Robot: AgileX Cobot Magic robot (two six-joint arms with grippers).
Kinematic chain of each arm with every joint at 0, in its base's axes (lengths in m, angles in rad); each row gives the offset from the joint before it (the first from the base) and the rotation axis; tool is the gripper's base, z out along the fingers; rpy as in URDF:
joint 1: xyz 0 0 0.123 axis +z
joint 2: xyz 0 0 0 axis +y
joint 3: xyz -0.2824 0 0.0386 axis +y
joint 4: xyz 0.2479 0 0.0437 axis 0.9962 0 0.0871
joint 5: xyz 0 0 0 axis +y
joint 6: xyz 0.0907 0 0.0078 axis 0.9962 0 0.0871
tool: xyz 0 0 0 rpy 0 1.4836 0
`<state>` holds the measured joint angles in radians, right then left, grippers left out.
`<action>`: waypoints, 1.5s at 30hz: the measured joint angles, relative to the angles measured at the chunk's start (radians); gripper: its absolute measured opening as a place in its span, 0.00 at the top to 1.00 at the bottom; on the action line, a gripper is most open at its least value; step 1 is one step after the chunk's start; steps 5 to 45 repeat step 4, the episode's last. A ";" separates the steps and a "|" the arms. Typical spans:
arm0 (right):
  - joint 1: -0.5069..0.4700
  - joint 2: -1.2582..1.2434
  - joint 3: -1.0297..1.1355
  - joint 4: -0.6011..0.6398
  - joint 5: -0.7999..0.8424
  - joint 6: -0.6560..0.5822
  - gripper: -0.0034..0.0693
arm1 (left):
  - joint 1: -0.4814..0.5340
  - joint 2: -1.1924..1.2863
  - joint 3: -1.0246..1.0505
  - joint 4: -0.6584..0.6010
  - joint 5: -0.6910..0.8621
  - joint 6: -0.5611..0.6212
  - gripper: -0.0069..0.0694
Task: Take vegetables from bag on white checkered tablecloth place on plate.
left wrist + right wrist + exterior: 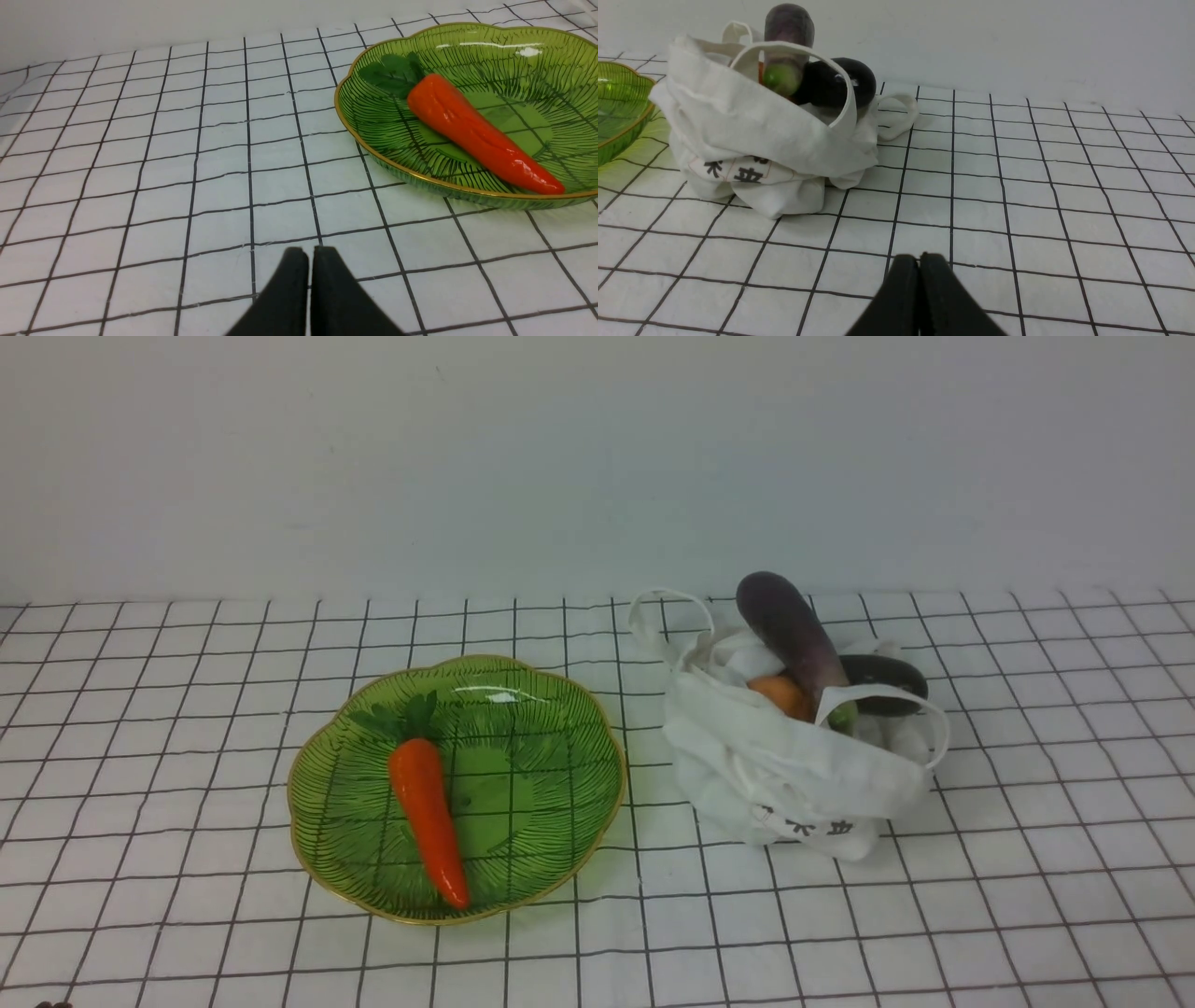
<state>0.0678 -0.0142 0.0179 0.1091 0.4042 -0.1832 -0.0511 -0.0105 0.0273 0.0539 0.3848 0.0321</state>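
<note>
The orange carrot with green leaves lies on the green plate; both also show in the left wrist view, carrot and plate. The white bag stands right of the plate, holding the purple eggplant, a dark green piece and a small orange piece. The right wrist view shows the bag, eggplant and dark piece. My left gripper and right gripper are shut, empty, low over the tablecloth, out of the front view.
A plain white wall runs behind the table. The bag's loop handles stick up and out toward the plate and over the vegetables. The plate's edge shows beside the bag in the right wrist view.
</note>
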 joint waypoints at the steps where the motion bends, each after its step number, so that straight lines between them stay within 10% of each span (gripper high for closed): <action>1: 0.000 0.000 0.000 0.000 0.000 0.000 0.97 | 0.000 0.000 0.000 0.000 0.000 0.000 0.92; 45: 0.000 0.000 0.000 0.000 0.000 0.000 0.97 | 0.000 0.000 0.000 0.000 0.000 0.000 0.92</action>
